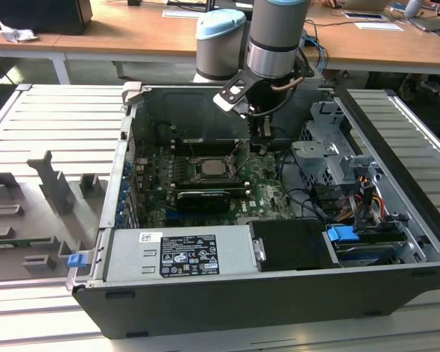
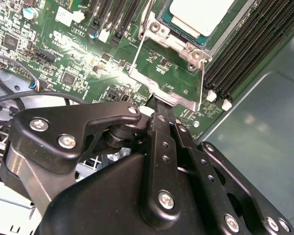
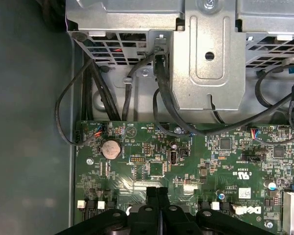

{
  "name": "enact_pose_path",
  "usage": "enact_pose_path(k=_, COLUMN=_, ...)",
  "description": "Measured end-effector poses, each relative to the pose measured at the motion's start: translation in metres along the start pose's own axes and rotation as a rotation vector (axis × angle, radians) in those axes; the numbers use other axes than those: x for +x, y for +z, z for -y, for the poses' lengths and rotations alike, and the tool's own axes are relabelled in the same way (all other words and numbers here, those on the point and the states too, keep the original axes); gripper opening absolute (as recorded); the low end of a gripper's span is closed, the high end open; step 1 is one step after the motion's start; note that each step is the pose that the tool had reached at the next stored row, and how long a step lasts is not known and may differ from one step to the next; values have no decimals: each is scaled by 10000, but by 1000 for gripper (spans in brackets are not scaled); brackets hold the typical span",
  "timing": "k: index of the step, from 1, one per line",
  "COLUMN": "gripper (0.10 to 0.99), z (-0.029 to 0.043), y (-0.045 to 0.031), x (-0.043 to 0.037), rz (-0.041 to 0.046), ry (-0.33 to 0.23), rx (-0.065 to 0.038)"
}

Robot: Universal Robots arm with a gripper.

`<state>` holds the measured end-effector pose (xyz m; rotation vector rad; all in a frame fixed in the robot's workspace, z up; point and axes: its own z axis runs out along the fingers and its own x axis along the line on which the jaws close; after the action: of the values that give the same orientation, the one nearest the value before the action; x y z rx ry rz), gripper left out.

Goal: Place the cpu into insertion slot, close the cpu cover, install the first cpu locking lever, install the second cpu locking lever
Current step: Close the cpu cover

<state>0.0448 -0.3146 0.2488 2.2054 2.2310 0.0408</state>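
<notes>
Closest to the lens in the second wrist view is the black claw (image 2: 156,105), clenched, with its two fingers pressed together and nothing visible between them. Its tip touches, or almost touches, the near edge of the cover (image 2: 162,93), a thin silver frame that looks open, because the green board (image 2: 63,49) is seen through its opening. Beyond it the chip (image 2: 201,14) lies flat in the socket (image 2: 188,48), and the wire levers (image 2: 138,46) are not yet locked. In the first wrist view the claw (image 3: 157,191) hangs over the board (image 3: 161,161), with a round battery (image 3: 110,148) and black cables (image 3: 68,112) further off. In the exterior view the arm (image 1: 275,37) reaches down into the open computer case (image 1: 205,293) on the slatted bench (image 1: 29,125), and the claw (image 1: 262,143) is near the chip (image 1: 209,167), towards the exterior view's right. I judge that closing the cover is the step in hand. It calls for a gentle push that tips the frame down onto the chip without catching the levers.
</notes>
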Motion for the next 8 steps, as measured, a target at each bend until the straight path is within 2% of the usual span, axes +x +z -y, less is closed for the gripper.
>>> enact_pose_path(k=8, gripper=106, z=11, y=0, x=0, rz=0, ry=-1, rx=0)
